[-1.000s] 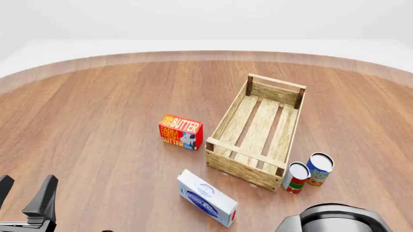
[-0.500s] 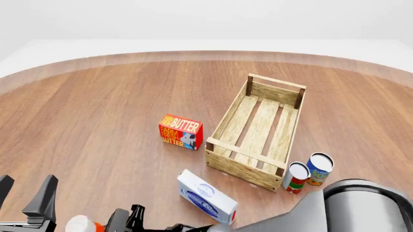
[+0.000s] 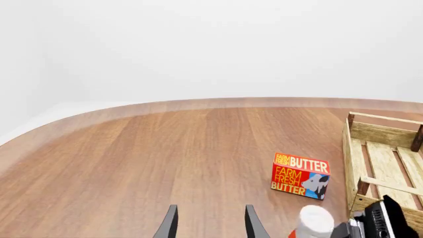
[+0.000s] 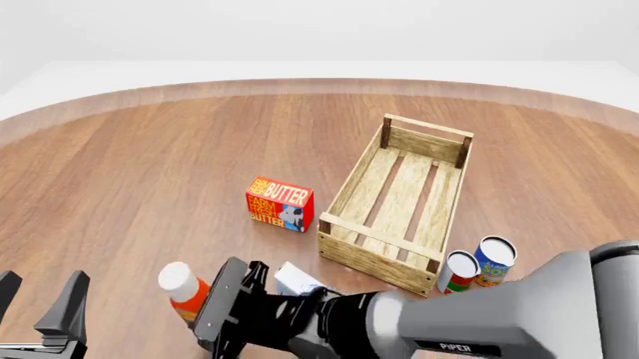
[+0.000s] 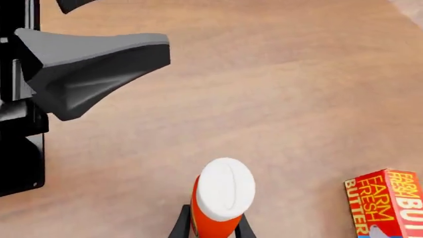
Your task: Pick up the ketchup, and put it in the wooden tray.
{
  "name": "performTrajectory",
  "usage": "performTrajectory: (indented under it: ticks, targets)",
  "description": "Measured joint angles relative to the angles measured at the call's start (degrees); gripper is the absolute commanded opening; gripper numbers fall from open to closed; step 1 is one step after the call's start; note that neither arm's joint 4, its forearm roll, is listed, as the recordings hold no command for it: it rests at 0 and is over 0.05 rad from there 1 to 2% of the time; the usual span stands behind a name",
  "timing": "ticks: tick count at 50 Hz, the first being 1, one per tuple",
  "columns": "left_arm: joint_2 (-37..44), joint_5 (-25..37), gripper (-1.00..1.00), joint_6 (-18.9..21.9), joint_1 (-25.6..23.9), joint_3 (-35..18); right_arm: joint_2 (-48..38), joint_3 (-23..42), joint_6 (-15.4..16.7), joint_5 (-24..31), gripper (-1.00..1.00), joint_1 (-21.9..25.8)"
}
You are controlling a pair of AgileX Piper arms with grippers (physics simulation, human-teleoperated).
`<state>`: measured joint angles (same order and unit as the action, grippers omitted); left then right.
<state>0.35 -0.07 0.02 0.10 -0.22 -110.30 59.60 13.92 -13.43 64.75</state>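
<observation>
Wood-grain worktop point(image 4: 150, 172) is carrying all items. Right hand point(image 4: 221, 308) is gripping the ketchup point(image 4: 185, 288) at its body, white cap up, near the front-left area, well apart from the wooden tray point(image 4: 399, 200). Left hand point(image 4: 40, 299) is hanging with fingers spread, holding nothing. Butter box point(image 4: 280, 203) is standing just left of the wooden tray; two cans point(image 4: 477, 265) are standing at its near right corner.

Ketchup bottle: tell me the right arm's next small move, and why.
Probably carry it up and toward the wooden tray. The right gripper has its fingers on either side of the ketchup, which appears gripped, and the tray lies farther ahead to the right, beyond the white box.
</observation>
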Motion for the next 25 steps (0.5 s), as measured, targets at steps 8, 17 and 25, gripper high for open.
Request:
performTrajectory:
  ticks: [8, 17, 25]
  targets:
    - [0.0, 0.0, 1.0, 0.0, 0.0, 0.0, 3.56, 1.46, 0.81, 4.84, -1.0, -3.79]
    - [0.0, 0.0, 1.0, 0.0, 0.0, 0.0, 7.07, 2.97, 1.58, 9.16, -1.0, -7.36]
    - [0.0, 0.0, 1.0, 0.0, 0.0, 0.0, 9.72, 4.22, 2.47, 12.31, -1.0, -10.83]
